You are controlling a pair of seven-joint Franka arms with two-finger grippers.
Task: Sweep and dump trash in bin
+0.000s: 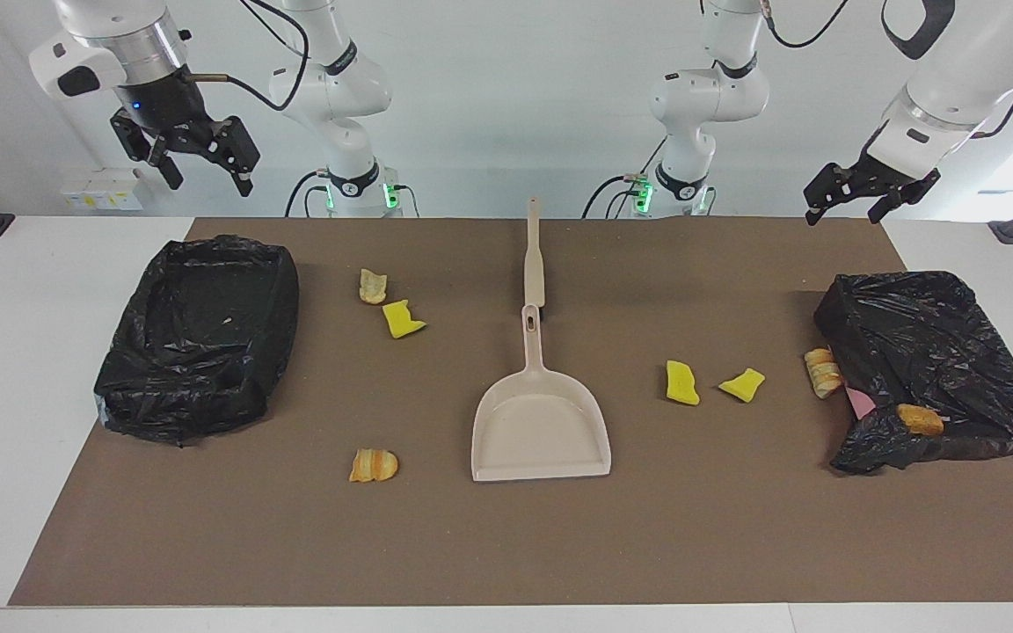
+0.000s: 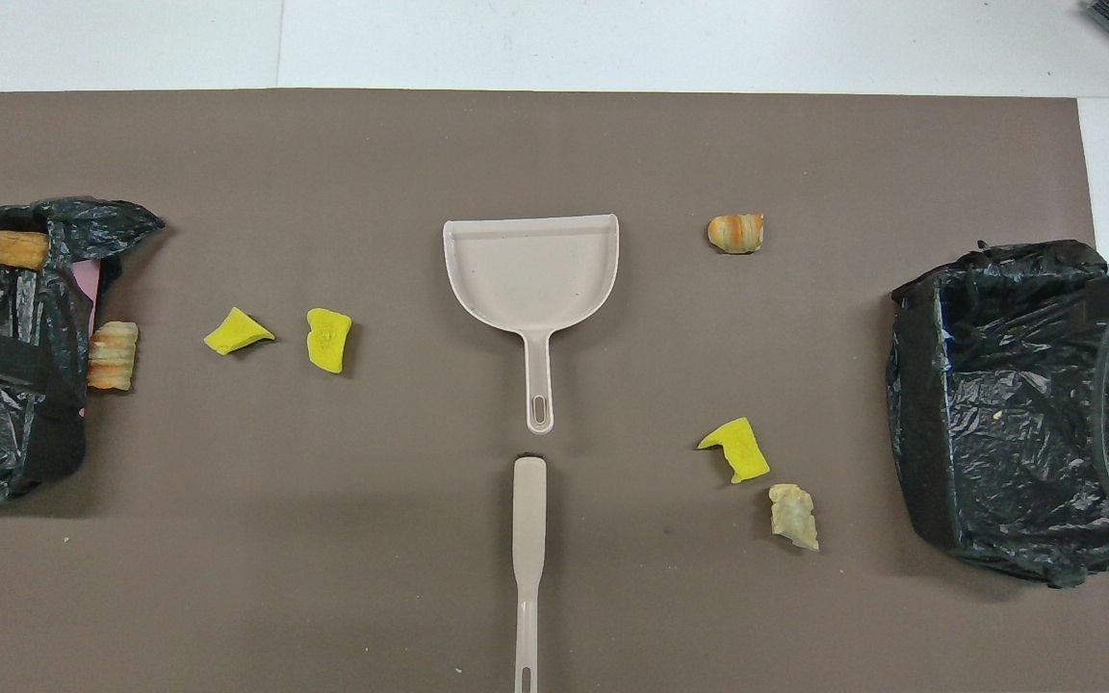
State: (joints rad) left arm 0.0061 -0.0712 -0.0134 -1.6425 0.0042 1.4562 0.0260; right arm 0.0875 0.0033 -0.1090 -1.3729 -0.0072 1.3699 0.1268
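Grippers (image 1: 199,163) (image 1: 854,192) raised, facing view only

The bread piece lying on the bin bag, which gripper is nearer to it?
Left. The left gripper hangs open above that bin's end, the bread piece lying below it; the right gripper is open above the other bin.

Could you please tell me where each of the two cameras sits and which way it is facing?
Facing view: high across the table, looking at the robots; both arms show, left gripper and right gripper raised, open.
Overhead view: high above the robots' end, looking steeply down and forward; only a dark bit of each arm shows at the side edges.
Shared: dustpan, brush, two black-lined bins, mirrored half a turn.
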